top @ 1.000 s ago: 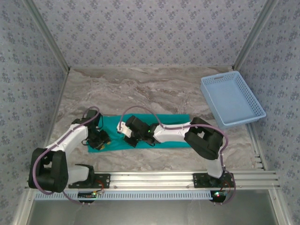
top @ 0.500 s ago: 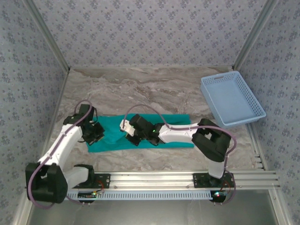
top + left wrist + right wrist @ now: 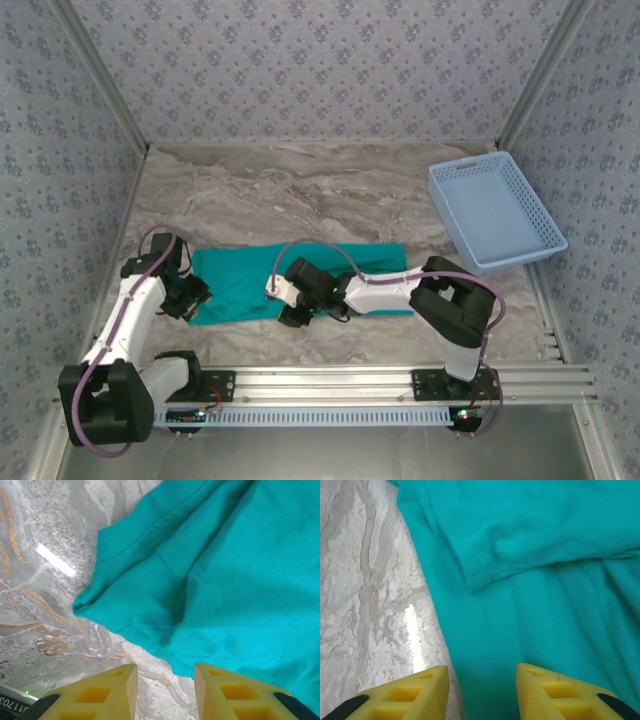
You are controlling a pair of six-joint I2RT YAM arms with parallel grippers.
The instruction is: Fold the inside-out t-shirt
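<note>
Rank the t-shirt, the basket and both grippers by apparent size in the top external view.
1. t-shirt, though the right arm covers part of it.
2. basket, somewhat smaller.
3. left gripper and right gripper: both small and alike, so not ranked.

Top external view: the teal t-shirt [image 3: 240,280] lies flat as a long band across the near half of the marbled table [image 3: 330,190], parallel to its near edge. The left gripper [image 3: 190,298] sits at the band's left end, and the right gripper [image 3: 293,316] at its near hem, left of mid-length. A light blue mesh basket [image 3: 495,212] stands at the table's right edge, well apart from the shirt.
</note>
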